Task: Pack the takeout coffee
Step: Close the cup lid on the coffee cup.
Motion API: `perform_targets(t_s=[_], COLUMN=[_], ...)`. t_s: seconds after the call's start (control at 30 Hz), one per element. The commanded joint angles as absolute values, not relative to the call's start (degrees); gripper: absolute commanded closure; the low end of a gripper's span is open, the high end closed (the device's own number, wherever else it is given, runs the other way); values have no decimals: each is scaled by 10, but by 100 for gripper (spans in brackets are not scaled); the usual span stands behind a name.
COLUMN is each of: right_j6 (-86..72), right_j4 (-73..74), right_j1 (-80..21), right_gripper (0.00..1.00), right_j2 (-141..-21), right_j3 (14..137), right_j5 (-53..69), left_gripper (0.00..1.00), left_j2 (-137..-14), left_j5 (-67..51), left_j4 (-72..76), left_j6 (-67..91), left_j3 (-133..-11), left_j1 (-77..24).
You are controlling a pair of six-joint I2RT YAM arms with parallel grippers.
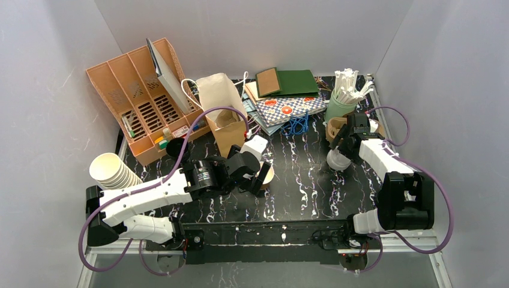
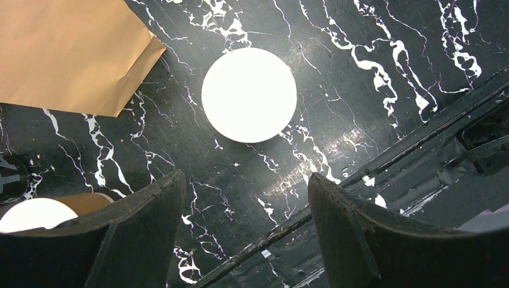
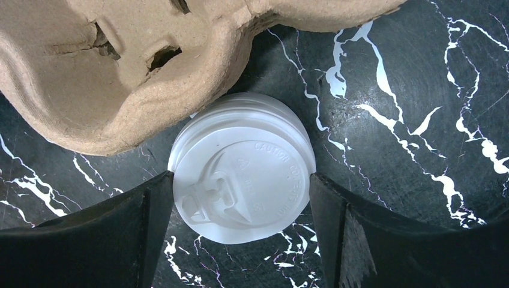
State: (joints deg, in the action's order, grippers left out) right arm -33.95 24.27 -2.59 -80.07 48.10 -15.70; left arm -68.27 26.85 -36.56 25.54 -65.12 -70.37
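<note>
Beside the pulp tray (image 3: 120, 72), right hand (image 3: 240, 192) flanks the white lid (image 3: 255, 150), grip unclear; left hand (image 2: 246, 189) spread.

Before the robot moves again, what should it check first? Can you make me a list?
1. Right gripper lined up on the stack of white lids: ok, one finger on each side.
2. Fingers squeezing hard enough to lift: cannot tell, they sit right at the lid's edges.
3. Lid on the cup: not yet.
4. Pulp cup carrier close by: ok, right beside the lids.
5. Left gripper out of the way: ok, open and holding nothing, over another part of the table.
</note>
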Motion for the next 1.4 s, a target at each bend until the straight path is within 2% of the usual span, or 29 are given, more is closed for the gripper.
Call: perform_targets(t_s=[0.0,0.4,0.63,0.87,1.07,1.37], right_j6=[-344,-326,-323,-325,-340,-350], right_j4=[254,331,342,354,367,381], right_j1=[-22,-22,-22,-22,-22,-15], right_gripper=[15,14,14,13,12,12], right_j2=[-780,-719,-731,-724,-707,-697], right_j3=[496,562,572,576,568,567], right_j5=[-165,-144,-141,-70,-56,-86], left_gripper=[28,28,27,29,43,67], left_j2=[-685,-684,-684,-673,-713,-935], left_j5=[287,283,277,244,138,-89], left_j4=[-380,-381,-381,-324,-126,74], left_j6=[253,255,260,252,219,333], left_j3=[-658,-663,-661,-640,-633,-722], left_j1=[-707,-707,-707,-707,-703,-594])
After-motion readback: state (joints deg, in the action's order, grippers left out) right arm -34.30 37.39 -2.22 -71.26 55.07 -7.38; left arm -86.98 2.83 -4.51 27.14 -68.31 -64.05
